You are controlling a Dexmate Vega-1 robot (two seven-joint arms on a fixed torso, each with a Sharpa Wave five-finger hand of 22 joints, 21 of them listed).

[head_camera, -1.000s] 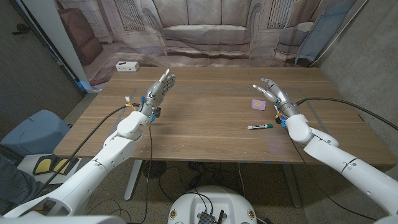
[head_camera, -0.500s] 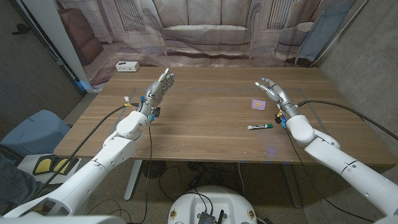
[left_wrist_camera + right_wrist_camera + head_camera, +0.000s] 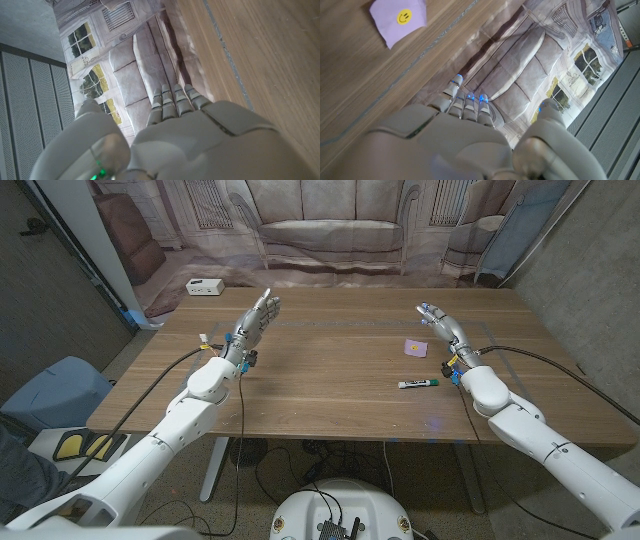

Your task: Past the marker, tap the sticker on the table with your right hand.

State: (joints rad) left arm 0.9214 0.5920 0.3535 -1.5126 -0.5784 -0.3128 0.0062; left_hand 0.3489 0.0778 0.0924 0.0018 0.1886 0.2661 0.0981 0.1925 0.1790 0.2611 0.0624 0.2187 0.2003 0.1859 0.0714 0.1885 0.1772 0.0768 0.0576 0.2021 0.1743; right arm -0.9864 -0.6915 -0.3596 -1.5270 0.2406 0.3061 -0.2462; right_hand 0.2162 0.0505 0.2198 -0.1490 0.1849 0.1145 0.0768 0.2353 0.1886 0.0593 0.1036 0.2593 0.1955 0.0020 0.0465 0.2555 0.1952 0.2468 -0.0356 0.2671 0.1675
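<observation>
My right hand [image 3: 439, 326] is raised above the far right part of the wooden table [image 3: 330, 390], its fingers straight and close together, pointing away from me, and it holds nothing. It stands more on its edge than flat, as far as the head view shows. In the right wrist view the palm side of my right hand [image 3: 470, 145] fills the lower part, with small blue lights at the fingertips [image 3: 469, 96] and the thumb set apart to one side.

The sticker [image 3: 414, 347] is a small purple square with a yellow smiley face on it, lying flat on the table, just beside my right hand on the inner side, toward the table's middle. My fingers are not on it; they hang apart from it. The right wrist view shows the sticker [image 3: 400, 20] on the wood, well clear of my fingertips.

The marker [image 3: 419, 384] lies on its side nearer to me than the sticker, white-bodied with a dark green end, close to my right wrist and roughly crosswise to my forearm.

My left hand [image 3: 256, 321] is up over the left part of the table, fingers straight and together, empty. The left wrist view shows its palm side with the fingers reaching toward the printed sofa backdrop [image 3: 320, 230] behind the table
</observation>
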